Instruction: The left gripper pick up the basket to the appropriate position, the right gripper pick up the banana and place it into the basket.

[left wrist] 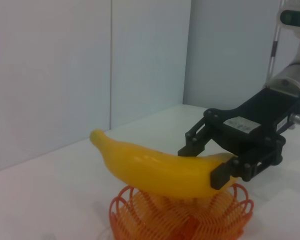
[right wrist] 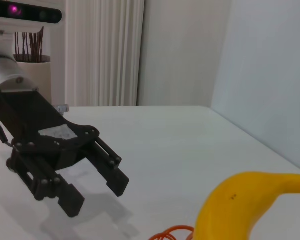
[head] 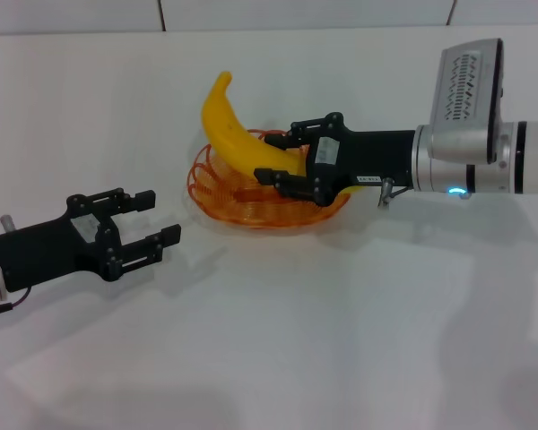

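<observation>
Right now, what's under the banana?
The orange basket sits under the banana, which the right tool grips. The basket's middle is covered by the banana. The left tool waits open nearby.

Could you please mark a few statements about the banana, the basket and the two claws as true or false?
1. The right claw grips the banana. True.
2. The left claw holds the basket. False: it is open, apart from the basket.
3. The banana is over the basket. True.
4. The basket is blue. False: it is orange.
</observation>
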Controlling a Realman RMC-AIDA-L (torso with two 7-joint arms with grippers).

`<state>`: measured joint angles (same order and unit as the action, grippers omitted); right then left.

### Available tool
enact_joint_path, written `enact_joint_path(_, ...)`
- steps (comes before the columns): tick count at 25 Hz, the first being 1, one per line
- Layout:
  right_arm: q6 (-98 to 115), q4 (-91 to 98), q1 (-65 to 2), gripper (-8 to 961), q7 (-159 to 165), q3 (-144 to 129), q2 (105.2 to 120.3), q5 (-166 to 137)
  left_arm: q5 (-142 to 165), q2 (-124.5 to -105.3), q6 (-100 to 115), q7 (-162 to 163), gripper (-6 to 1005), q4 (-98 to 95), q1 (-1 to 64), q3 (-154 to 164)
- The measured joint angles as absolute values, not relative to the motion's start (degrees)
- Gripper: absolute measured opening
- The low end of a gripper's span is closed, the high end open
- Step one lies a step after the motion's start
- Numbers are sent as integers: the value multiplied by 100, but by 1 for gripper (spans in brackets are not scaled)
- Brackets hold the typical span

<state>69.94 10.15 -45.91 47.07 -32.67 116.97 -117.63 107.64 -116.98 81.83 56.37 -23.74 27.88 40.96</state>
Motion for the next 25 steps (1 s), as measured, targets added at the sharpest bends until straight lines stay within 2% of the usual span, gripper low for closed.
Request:
enact_joint_path(12, 7239, 1055, -4526, 509, 4757, -3257, 11681, -11678, 10735, -11695, 8183, 5634, 639, -2373, 2717, 4095)
enact_joint_path(15, 7813, 1308, -4302, 616, 4814, -3258, 11632, -11556, 10734, -11689, 8183, 5633, 639, -2373, 2694, 4085)
enact_joint_path(20, 9004, 2475, -3426, 826, 5322, -3259, 11595, -11390, 10739, -11680, 8183, 5622, 638, -2373, 2668, 4062)
enact_joint_path(23, 9275, 2785, -2955, 820, 5449, -3260, 11489, -11162, 10728, -11680, 8183, 5615, 638, -2373, 2633, 4055)
enact_joint_path(25, 9344, 2786, -2699, 816, 5461, -3260, 11362, -11093, 10728, -11680, 8182, 5615, 637, -2373, 2606, 4052)
